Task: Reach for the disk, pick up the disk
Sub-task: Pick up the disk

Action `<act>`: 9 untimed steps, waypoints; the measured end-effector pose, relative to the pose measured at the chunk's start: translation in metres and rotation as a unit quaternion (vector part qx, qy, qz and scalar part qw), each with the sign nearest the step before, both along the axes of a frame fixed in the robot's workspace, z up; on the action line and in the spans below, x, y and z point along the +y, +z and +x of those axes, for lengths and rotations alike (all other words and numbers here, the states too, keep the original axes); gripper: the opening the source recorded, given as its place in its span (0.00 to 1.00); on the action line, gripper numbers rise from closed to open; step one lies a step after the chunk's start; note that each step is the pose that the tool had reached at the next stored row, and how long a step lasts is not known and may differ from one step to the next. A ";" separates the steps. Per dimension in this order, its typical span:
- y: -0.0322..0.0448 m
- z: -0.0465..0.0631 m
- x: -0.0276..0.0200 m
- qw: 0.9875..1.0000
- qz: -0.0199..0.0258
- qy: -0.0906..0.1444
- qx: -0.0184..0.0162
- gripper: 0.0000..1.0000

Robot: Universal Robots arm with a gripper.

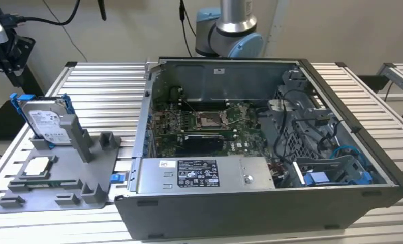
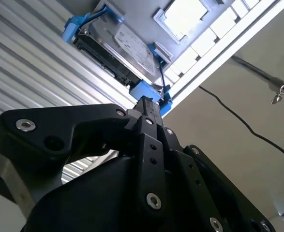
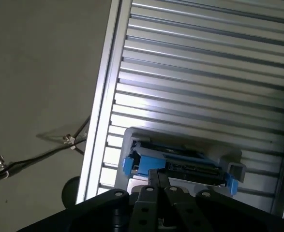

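My gripper [image 2: 147, 102], jaws together and empty, hangs apart from the disk [image 2: 132, 46], which stands upright in its holder [image 1: 65, 178].

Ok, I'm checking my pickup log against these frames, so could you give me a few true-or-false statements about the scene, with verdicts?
1. The disk stands upright in the grey holder. True.
2. The gripper has lifted the disk. False: it is short of the disk, which stands in the holder.
3. The computer case is closed. False: it is open, and the motherboard shows.
4. A square chip lies flat on the holder. True.
5. The disk's frame is red. False: the bracket is blue.
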State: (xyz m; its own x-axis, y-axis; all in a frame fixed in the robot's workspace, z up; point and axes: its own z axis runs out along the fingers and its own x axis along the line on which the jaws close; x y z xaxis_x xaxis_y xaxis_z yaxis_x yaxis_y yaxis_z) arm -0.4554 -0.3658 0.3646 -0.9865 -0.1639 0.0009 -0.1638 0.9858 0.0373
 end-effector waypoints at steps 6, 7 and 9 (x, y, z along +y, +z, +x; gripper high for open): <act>0.0000 0.000 0.0000 1.000 0.000 0.003 0.000 0.00; 0.0000 0.000 0.0000 1.000 0.000 0.003 0.000 0.00; 0.0000 0.000 0.0000 1.000 0.000 0.004 0.000 0.00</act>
